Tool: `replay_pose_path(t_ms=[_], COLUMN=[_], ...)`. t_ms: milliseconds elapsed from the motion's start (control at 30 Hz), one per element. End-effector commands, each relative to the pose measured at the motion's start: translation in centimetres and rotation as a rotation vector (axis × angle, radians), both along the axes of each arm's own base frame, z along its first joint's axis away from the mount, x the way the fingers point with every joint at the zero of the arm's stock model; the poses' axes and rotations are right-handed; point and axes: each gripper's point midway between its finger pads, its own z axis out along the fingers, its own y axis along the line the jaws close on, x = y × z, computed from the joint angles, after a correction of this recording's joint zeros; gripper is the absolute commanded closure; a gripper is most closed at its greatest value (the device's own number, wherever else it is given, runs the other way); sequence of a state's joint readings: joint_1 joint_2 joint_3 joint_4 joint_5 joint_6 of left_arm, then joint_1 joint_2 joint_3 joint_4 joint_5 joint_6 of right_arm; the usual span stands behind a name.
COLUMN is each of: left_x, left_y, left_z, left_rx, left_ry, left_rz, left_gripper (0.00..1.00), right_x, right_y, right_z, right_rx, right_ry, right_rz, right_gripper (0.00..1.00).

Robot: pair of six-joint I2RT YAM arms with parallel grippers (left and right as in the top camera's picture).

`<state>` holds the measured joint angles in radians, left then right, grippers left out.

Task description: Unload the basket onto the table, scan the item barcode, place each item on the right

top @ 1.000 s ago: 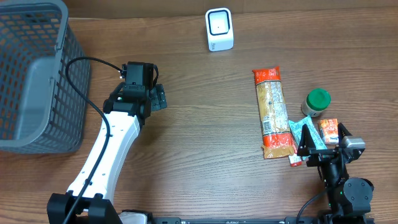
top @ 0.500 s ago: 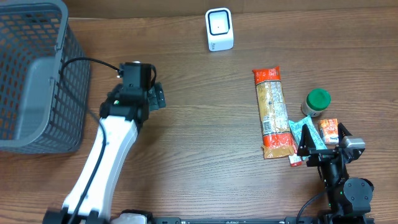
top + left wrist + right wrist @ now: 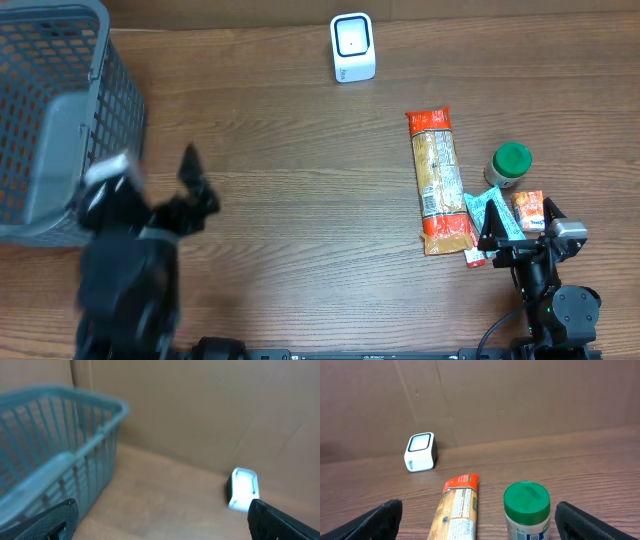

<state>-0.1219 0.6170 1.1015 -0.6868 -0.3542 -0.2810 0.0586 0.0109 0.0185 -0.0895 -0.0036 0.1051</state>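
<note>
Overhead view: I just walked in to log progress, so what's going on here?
Nothing is being scanned yet. The left gripper, open and empty, is beside the basket, its arm blurred in the overhead view. The right gripper, also open and empty, is near the pasta pack, the green-lidded jar and some small packets. The scanner stands alone at the table's far edge.

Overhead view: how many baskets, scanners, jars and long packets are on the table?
basket: 1
scanner: 1
jar: 1
long packet: 1
Total: 4
</note>
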Motion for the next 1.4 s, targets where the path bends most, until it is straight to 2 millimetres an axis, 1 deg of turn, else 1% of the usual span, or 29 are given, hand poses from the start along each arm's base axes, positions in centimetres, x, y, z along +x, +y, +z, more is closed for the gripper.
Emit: replay_pose_path(t_ms=[0, 33, 167, 267, 333, 433, 533, 633, 733, 867, 933, 1000, 1067, 1133, 1367], left_x=[-2.3, -2.8, -4.7, -5.9, -6.6, -6.9, -6.5, -5.6, -4.6, -3.6, -3.5, -3.5, -3.2, -2.7, -0.2], left_y=[0.6, 0.7, 0.6, 1.3, 1.7, 2.0, 2.0, 1.5, 0.8, -0.4, -0.7, -0.8, -0.9, -0.9, -1.1], left_z=[0.4, 0.0, -3.3, -4.9, -6.6, -8.6, -9.3, -8.6, -7.3, -4.9, -4.1, -4.0, -4.6, -6.0, -12.0], left_rx=[0.008, 0.009, -0.052, -0.119, -0.161, -0.214, -0.235, -0.25, -0.264, -0.272, -0.271, -0.27, -0.27, -0.284, -0.347], left_ry=[-0.023, -0.008, 0.046, 0.005, -0.013, -0.054, -0.129, -0.248, -0.389, -0.581, -0.669, -0.736, -0.769, -0.769, -0.639], left_rz=[0.02, 0.019, 0.016, 0.06, 0.089, 0.116, 0.111, 0.072, 0.015, -0.081, -0.11, -0.13, -0.135, -0.137, -0.133], left_gripper=[0.0, 0.0, 0.0, 0.0, 0.0, 0.0, 0.0, 0.0, 0.0, 0.0, 0.0, 0.0, 0.0, 0.0, 0.0], right_x=[0.0, 0.0, 0.0, 0.0, 0.0, 0.0, 0.0, 0.0, 0.0, 0.0, 0.0, 0.0, 0.0, 0.0, 0.0], right_y=[0.0, 0.0, 0.0, 0.0, 0.0, 0.0, 0.0, 0.0, 0.0, 0.0, 0.0, 0.0, 0.0, 0.0, 0.0], right_z=[-0.2, -0.2, -0.2, -0.2, -0.2, -0.2, -0.2, -0.2, -0.2, -0.2, -0.2, -0.2, -0.2, -0.2, -0.2], right_rx=[0.003, 0.003, 0.003, 0.003, 0.003, 0.003, 0.003, 0.003, 0.003, 0.003, 0.003, 0.003, 0.003, 0.003, 0.003], right_ry=[-0.002, -0.003, -0.003, -0.003, -0.003, -0.003, -0.003, -0.003, -0.002, -0.003, -0.003, -0.002, -0.003, -0.003, -0.003], right_rz=[0.0, 0.0, 0.0, 0.0, 0.0, 0.0, 0.0, 0.0, 0.0, 0.0, 0.0, 0.0, 0.0, 0.0, 0.0], right_gripper=[0.0, 0.0, 0.0, 0.0, 0.0, 0.0, 0.0, 0.0, 0.0, 0.0, 0.0, 0.0, 0.0, 0.0, 0.0])
